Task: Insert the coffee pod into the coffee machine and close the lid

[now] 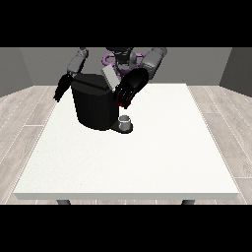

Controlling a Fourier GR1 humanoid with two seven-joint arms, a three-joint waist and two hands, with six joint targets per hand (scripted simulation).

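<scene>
The black coffee machine (93, 106) stands on the table's back left part. Its grey lid (110, 77) is tilted up and open. The hand at the view's right (131, 88) hovers over the machine's right side, just below the lid. A red thing at the machine (122, 103) shows right under that hand. A small grey thing (126, 121) stands upright on the machine's low base at its front right; I cannot tell whether it is the pod. The hand at the view's left (61, 89) hangs beside the machine's left side with straight fingers, holding nothing.
The white table (147, 157) stretches wide in front of and to the right of the machine. Its back edge runs close behind the machine, where the robot's body (123, 58) stands.
</scene>
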